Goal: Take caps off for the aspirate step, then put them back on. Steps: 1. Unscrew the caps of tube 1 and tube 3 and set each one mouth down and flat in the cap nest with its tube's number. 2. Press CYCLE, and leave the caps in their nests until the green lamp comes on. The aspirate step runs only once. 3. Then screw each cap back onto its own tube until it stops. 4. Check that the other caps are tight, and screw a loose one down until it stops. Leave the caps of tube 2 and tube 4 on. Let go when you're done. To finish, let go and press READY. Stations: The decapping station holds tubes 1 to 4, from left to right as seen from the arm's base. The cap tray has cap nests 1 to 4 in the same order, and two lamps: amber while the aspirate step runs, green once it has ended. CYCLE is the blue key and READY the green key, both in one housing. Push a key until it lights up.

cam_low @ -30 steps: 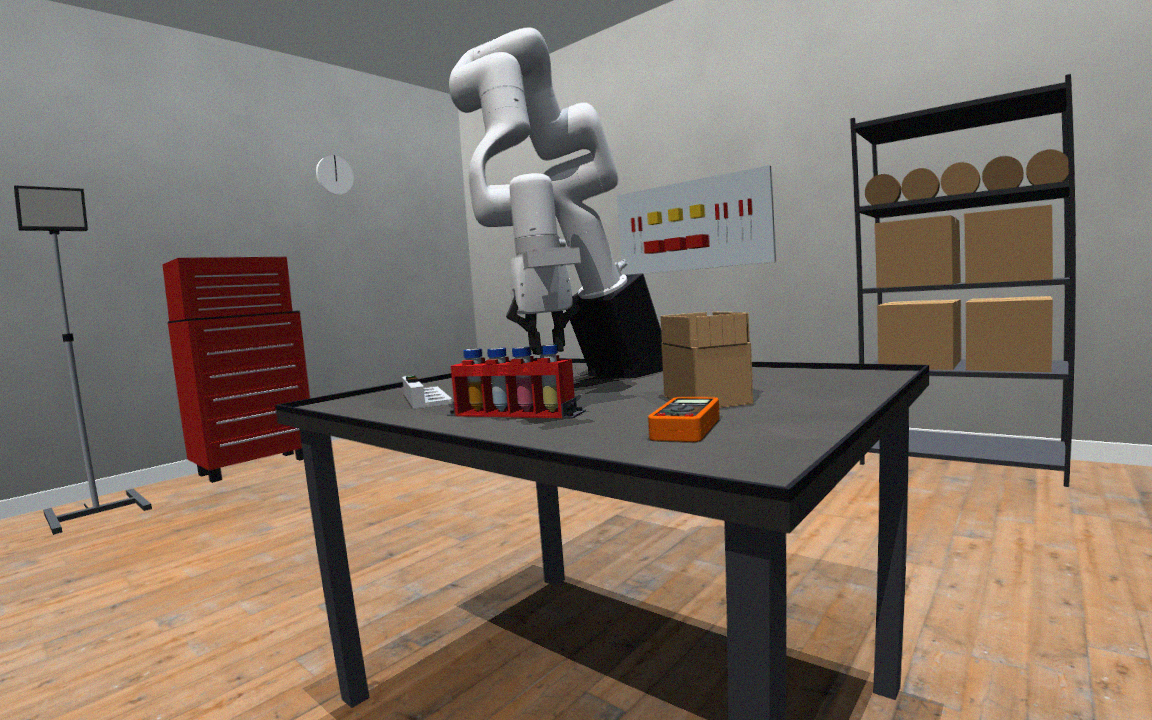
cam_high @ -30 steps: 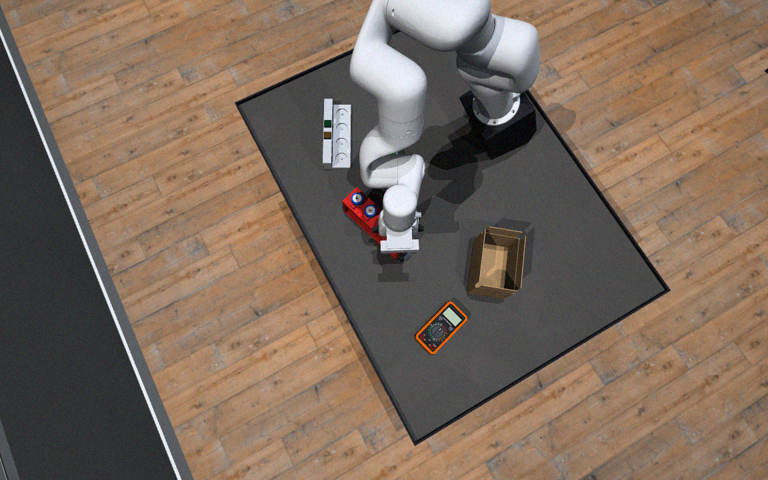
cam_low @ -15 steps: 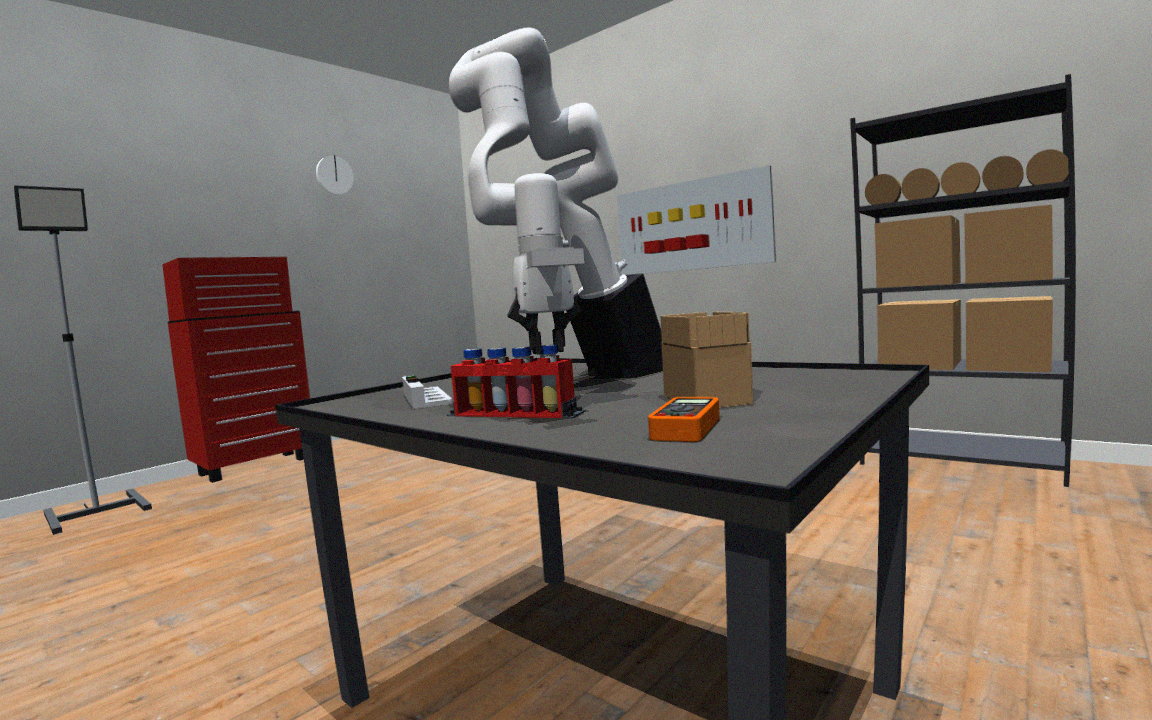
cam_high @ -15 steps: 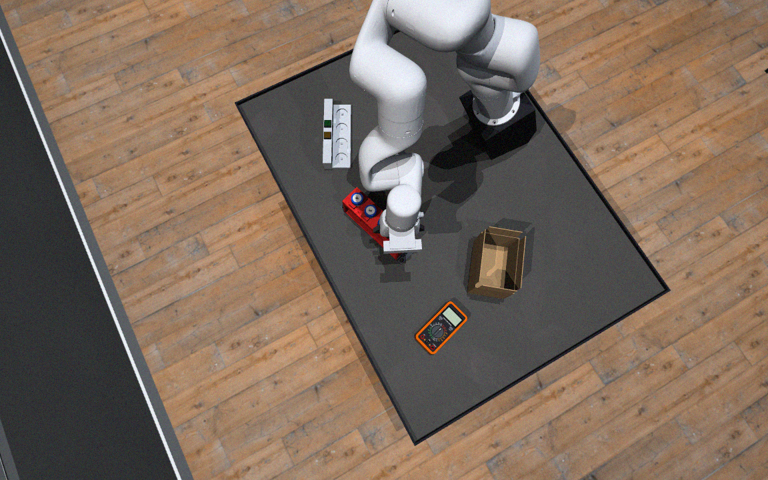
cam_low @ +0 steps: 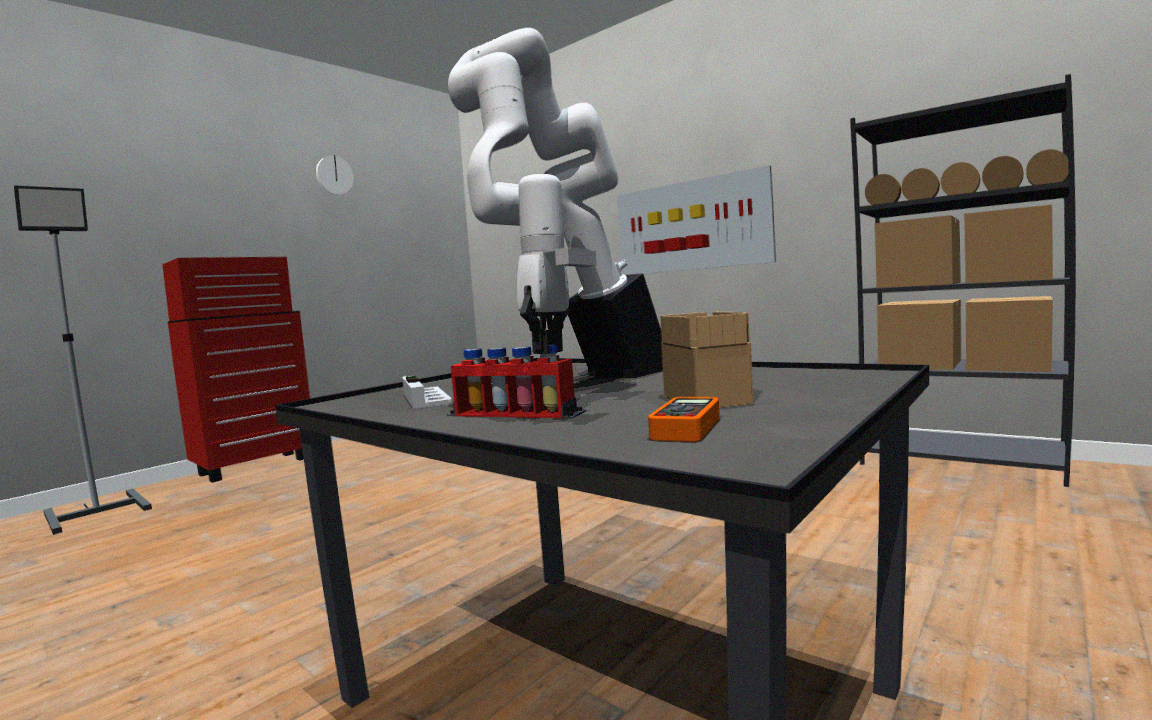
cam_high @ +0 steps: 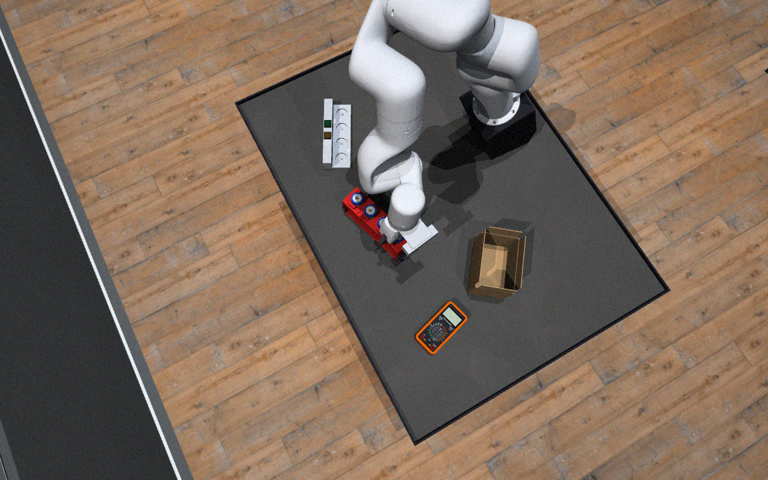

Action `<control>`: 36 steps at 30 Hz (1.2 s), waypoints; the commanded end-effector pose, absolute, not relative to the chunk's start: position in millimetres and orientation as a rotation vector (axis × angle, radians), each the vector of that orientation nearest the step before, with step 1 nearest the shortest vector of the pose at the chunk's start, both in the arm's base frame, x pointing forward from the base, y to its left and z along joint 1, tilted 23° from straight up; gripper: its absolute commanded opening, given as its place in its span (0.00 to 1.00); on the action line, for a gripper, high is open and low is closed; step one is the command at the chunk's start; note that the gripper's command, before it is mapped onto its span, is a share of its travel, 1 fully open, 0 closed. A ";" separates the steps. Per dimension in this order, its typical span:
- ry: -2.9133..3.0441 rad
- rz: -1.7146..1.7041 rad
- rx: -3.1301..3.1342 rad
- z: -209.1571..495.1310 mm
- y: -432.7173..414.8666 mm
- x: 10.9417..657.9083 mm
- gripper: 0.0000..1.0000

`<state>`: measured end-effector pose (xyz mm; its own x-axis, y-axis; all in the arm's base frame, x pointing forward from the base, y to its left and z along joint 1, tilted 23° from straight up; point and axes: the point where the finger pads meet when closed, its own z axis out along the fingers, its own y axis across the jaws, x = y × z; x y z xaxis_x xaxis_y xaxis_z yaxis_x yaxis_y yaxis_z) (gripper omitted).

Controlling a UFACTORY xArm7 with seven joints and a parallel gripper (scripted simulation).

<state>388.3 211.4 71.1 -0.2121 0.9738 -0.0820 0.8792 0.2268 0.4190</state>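
A red decapping station holds four tubes with blue caps; it also shows in the exterior view. My gripper points straight down at the right end of the rack in this view, which is tube 1. It is shut on the cap of tube 1, and the cap sits on top of its tube. From above, my wrist hides that cap and the one beside it. The other caps sit on their tubes. The white cap tray has empty nests and two dark lamps. I cannot make out the key housing.
An open cardboard box stands right of the rack, and an orange multimeter lies near the table's front edge. The arm's black base stands at the back. The table's left edge runs close to the rack.
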 end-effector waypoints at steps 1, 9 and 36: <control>2.365 0.331 1.471 72.6 212.4 389.4 0.00; 2.582 0.228 0.962 72.8 212.3 389.4 0.00; 2.687 0.140 0.534 72.8 212.3 389.3 0.46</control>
